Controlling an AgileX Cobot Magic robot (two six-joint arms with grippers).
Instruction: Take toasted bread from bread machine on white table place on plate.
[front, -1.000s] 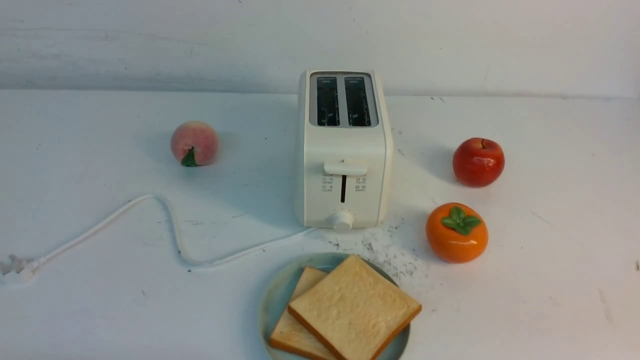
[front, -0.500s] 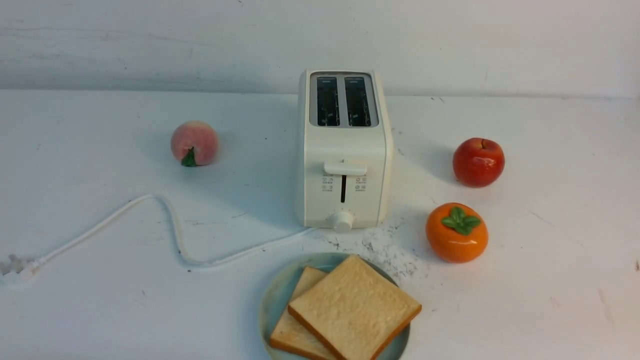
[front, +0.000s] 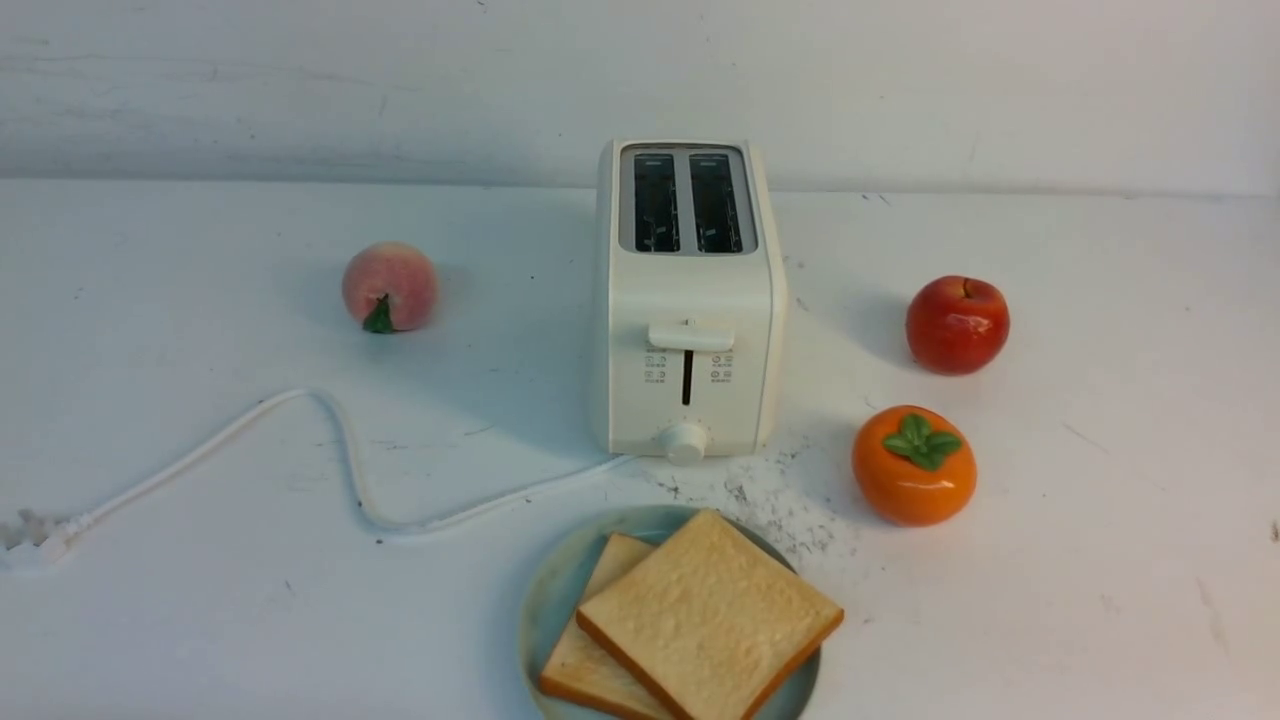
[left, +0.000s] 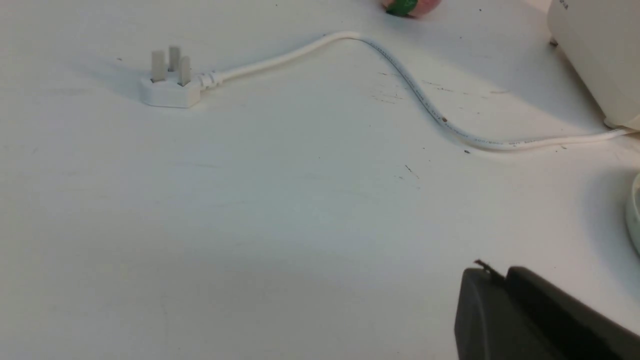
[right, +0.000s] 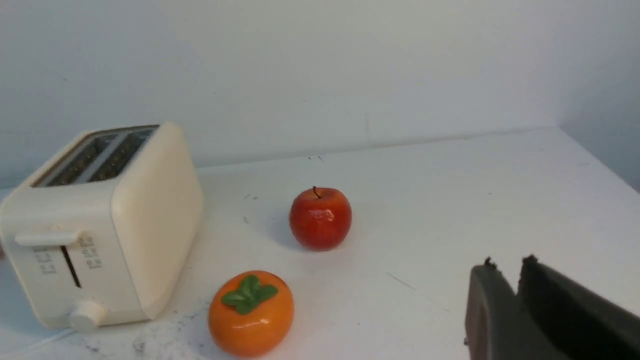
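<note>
Nothing moved across front views: scene matches earlier frames.

Round pale blue-green plate (front: 545, 610) at near table edge holds both square golden-tan toasted bread slices (front: 710, 615), upper slice overlapping lower, crust edges darker orange-brown. Cream-white boxy two-slot bread machine (front: 686, 300) stands behind plate, both slots vacant, lever up. White cord (front: 330, 440) trails left across scuffed white table (front: 1100, 560).

Left gripper (left: 502, 287): dark fingers pressed nearly together, holding nothing, above bare table. Right gripper (right: 517, 280): narrow gap between fingers, holding nothing.

Bright, soft shadows, maybe slight blur
</note>
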